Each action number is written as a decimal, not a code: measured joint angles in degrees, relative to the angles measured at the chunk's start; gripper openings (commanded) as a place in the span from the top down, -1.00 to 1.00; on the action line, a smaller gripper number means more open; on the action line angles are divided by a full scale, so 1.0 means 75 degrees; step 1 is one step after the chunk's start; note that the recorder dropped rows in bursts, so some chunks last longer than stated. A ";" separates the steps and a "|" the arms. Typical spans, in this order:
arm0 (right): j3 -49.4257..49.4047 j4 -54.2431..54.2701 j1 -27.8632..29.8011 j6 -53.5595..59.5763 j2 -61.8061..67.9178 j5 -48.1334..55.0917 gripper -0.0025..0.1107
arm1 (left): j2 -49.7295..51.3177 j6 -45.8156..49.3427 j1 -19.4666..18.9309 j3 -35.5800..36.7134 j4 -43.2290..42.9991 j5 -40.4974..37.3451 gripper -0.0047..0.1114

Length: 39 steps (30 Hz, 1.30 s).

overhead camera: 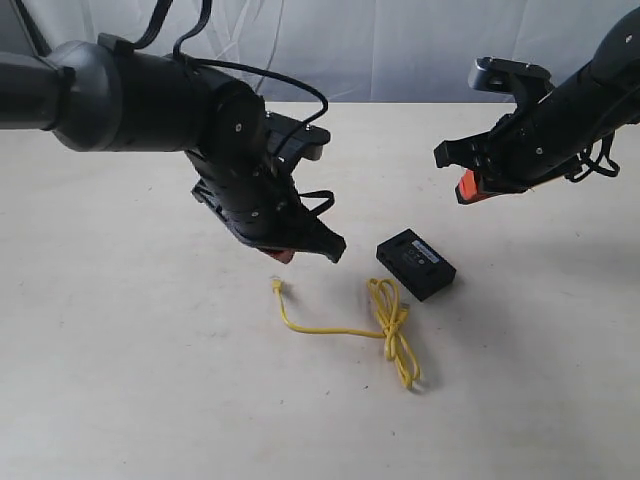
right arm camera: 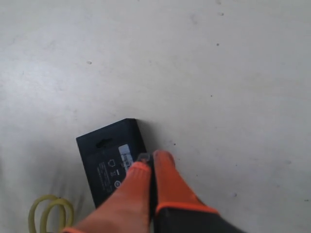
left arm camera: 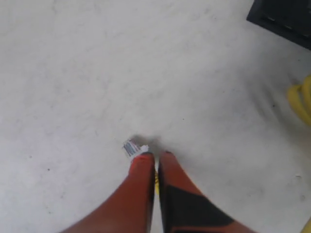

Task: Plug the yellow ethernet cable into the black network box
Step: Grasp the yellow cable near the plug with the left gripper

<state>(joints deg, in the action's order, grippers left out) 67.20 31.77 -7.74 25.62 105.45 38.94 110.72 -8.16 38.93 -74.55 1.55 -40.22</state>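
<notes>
The yellow ethernet cable [overhead camera: 330,330] lies flat on the table, knotted into loops [overhead camera: 387,305] beside the black network box [overhead camera: 415,263]. One clear plug [overhead camera: 277,287] is at its left end. My left gripper [overhead camera: 285,256] hovers just over that plug [left arm camera: 130,147]. Its orange fingers [left arm camera: 141,179] stand shut to a hairline gap [left arm camera: 156,154], through which yellow cable shows. They do not touch it. My right gripper [overhead camera: 466,187] hangs shut and empty, high to the right of the box. In the right wrist view it [right arm camera: 151,160] overlaps the box [right arm camera: 104,155] edge.
The pale tabletop [overhead camera: 120,330] carries nothing else. A corner of the box [left arm camera: 284,17] and part of the cable loops [left arm camera: 299,97] show in the left wrist view. The cable loops [right arm camera: 48,208] also show in the right wrist view. A light curtain [overhead camera: 400,40] hangs behind the table.
</notes>
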 measured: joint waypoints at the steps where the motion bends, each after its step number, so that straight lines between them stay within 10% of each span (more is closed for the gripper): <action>1: 0.0000 0.0000 0.0000 0.0000 0.0000 0.0000 0.97 | 0.0082 -0.0162 0.0000 0.0000 0.0000 -0.0001 0.59; 8: 0.0000 0.0042 0.0000 0.0000 0.0000 0.0000 0.97 | 0.0420 -0.0426 0.0000 -0.0012 0.0000 -0.0272 0.09; 17: 0.0000 0.0042 0.0000 0.0000 0.0000 0.0000 0.97 | 0.0552 -0.0440 0.0000 -0.0012 0.0000 -0.0621 0.02; 24: 0.0000 0.0042 0.0000 0.0000 0.0000 0.0000 0.97 | 0.0754 -0.0440 0.0000 -0.0012 -0.0131 -0.0862 0.22; 29: 0.0000 0.0042 0.0000 0.0000 0.0000 0.0000 0.97 | 0.0843 -0.0360 0.0000 -0.0012 -0.0270 -0.0949 0.92; 39: 0.0000 0.0042 0.0000 0.0000 0.0000 0.0000 0.97 | 0.0828 0.2299 0.0000 -0.0012 -0.0543 -0.0936 0.92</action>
<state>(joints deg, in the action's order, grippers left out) 67.20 32.09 -7.74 25.62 105.45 38.94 116.93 9.08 38.93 -74.64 -2.51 -47.24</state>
